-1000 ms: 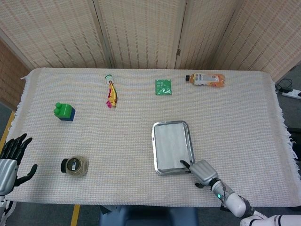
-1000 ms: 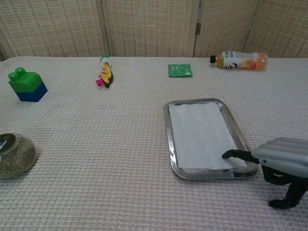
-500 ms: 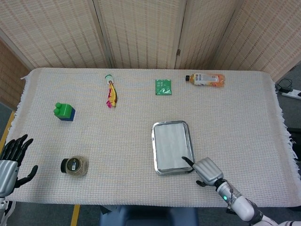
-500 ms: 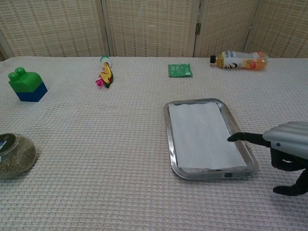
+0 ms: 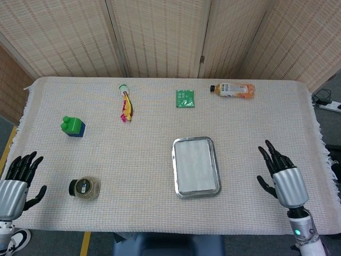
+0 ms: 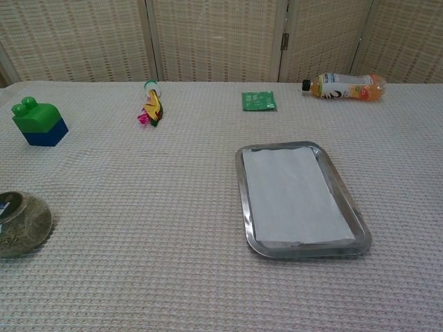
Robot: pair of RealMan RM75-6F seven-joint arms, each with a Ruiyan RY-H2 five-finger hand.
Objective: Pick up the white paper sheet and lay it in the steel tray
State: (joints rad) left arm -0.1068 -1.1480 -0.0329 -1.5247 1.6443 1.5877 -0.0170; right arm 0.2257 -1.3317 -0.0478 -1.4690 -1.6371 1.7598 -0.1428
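White paper sheet (image 5: 195,165) lies flat inside the steel tray (image 5: 175,170), in the lower middle of the head view; it covers almost all of the tray floor, and only the shiny rim shows around it. The tray rests on the worktop (image 5: 133,160), which carries a pale woven cloth.

The right robot hand (image 5: 281,177) is at the lower right of the head view, well apart from the tray, with its fingers spread and nothing in it. The left robot hand (image 5: 16,178) is at the lower left edge, also spread and holding nothing. The chest view shows neither hand.

At the left, a green and blue block (image 5: 72,126) stands above a round jar (image 5: 84,188). Along the upper part of the frame lie a colourful wrapped item (image 5: 126,104), a green packet (image 5: 185,98) and an orange drink bottle (image 5: 233,89) on its side.
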